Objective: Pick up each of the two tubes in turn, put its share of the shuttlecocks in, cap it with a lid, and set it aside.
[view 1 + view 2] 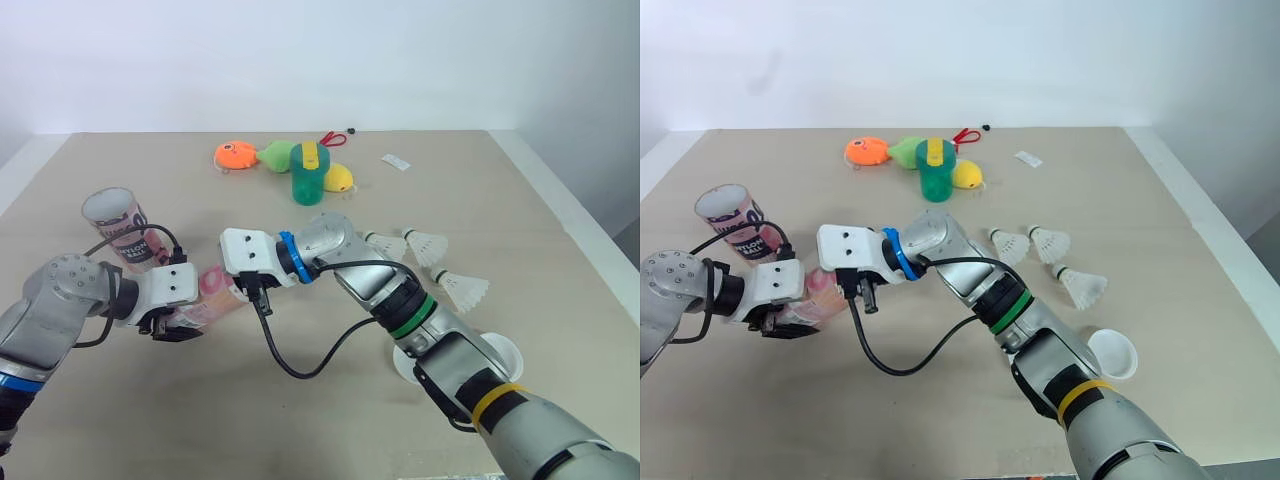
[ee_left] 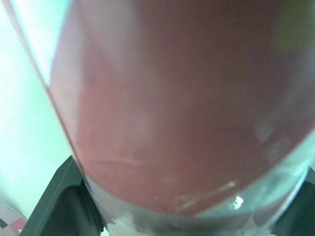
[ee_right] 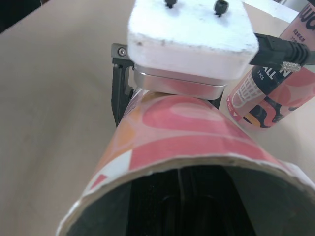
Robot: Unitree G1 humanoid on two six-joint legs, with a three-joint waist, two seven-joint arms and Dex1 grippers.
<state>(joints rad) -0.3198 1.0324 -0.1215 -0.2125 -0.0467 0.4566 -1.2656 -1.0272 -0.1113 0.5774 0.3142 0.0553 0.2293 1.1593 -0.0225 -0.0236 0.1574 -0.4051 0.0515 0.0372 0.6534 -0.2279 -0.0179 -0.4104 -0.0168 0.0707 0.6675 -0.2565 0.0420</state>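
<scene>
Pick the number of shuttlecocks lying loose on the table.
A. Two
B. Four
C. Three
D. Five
C: three shuttlecocks lie on the table on the robot's right side, two side by side and the third closer to the white lid.

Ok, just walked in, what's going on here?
The left fingers are shut around a pink tube, holding it tipped on its side with the open end toward the right arm, whose wrist is right at the tube's mouth. Whether a shuttlecock is going in can't be seen. Three shuttlecocks lie on the table beside that arm, with a white lid nearer the robot. The second tube stands upright and uncapped beyond the left arm.
</scene>
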